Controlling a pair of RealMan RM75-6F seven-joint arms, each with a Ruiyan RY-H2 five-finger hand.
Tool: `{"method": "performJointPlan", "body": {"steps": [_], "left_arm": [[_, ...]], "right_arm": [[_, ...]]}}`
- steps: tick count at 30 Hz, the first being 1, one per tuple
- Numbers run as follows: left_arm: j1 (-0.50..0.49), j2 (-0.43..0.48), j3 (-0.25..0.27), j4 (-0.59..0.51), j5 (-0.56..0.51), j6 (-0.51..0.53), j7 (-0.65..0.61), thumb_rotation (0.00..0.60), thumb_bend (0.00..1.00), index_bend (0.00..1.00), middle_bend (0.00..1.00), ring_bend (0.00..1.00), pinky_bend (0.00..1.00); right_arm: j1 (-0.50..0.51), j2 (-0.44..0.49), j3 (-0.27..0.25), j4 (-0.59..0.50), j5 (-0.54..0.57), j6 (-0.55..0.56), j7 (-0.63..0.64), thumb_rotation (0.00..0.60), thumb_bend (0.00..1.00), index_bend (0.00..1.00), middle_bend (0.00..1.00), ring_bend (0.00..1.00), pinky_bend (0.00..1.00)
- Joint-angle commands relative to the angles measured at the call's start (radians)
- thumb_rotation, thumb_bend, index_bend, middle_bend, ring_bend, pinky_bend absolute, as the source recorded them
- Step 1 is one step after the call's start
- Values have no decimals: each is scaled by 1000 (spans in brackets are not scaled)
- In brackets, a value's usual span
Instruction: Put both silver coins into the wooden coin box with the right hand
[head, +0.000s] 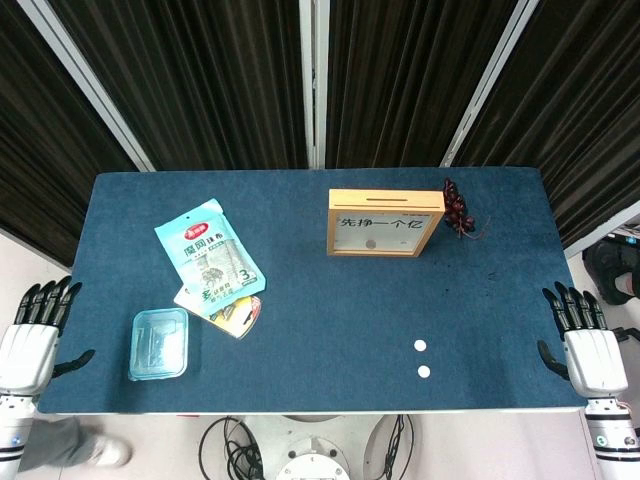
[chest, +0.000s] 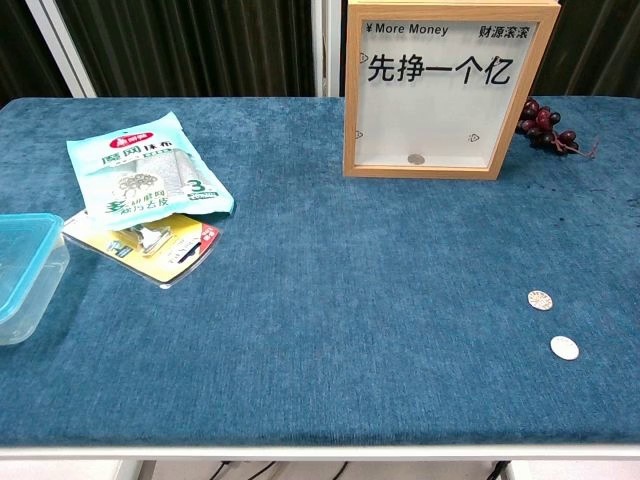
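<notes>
Two silver coins (head: 420, 346) (head: 424, 371) lie flat on the blue surface (head: 320, 320), in a short line running roughly 12 to 6 o'clock. The wooden coin box (head: 386, 223) stands upright at their 11 o'clock, long axis 3-to-9. The right hand (head: 590, 350) rests off the edge at 3 o'clock, fingers spread, holding nothing; the left hand (head: 35, 335) likewise at 9 o'clock.

Head view overhead; chest view low, nearer; shared table (head: 300, 330).

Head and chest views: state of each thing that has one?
Left robot hand: open, off the table's left edge.
Right robot hand: open, off the right edge.
Silver coins: flat on the cloth, apart, untouched.
Wooden coin box: upright, one coin visible inside.
Blue plastic container: lid on, lying flat.
Teal packet: flat, overlapping a yellow packet.
</notes>
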Motion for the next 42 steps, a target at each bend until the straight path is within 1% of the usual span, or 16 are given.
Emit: {"method": "performJointPlan", "body": {"steps": [1,6,12,19,21,23,25,26,27,29,35,42], "left_arm": [[1,-2,1,0,2,2,2,600,0,0,0,0,0],[5,-4,5,-4,8,10,10,600,0,0,0,0,0],[10,-4,7,-10,11,17,17,600,0,0,0,0,0],[14,-6,7,-8,8,19,18,600,0,0,0,0,0],[15,-6,7,-5,5,17,12,600,0,0,0,0,0],[14,-7,6,-2,3,15,8,600,0,0,0,0,0],[14,-10,5,4,2,14,4,600,0,0,0,0,0],[13,-12,4,8,0,13,1,600,0,0,0,0,0],[14,-13,3,11,-1,13,-2,600,0,0,0,0,0],[14,-15,3,16,-4,11,-8,600,0,0,0,0,0],[13,-15,2,27,-7,7,-20,600,0,0,0,0,0],[12,-14,1,34,-10,2,-30,600,0,0,0,0,0]], "right_arm": [[3,-2,-9,0,-15,-3,-6,600,280,0,0,0,0],[13,-9,-33,4,-61,-5,-14,600,277,0,0,0,0],[33,-34,-80,21,-143,-21,-29,600,277,0,0,0,0],[75,-70,-109,33,-210,-63,-66,600,277,7,0,0,0],[92,-81,-109,32,-215,-89,-82,600,277,46,0,0,0],[108,-89,-107,29,-214,-115,-96,600,277,108,0,0,0],[128,-98,-103,27,-214,-143,-118,600,277,185,0,0,0],[139,-103,-101,27,-215,-157,-131,600,276,244,0,0,0],[146,-108,-99,26,-215,-167,-138,600,277,282,0,0,0],[159,-117,-98,24,-211,-187,-140,600,277,319,0,0,0],[194,-149,-103,29,-197,-251,-149,600,278,331,0,0,0],[215,-184,-104,53,-177,-285,-146,600,280,300,0,0,0]]}}
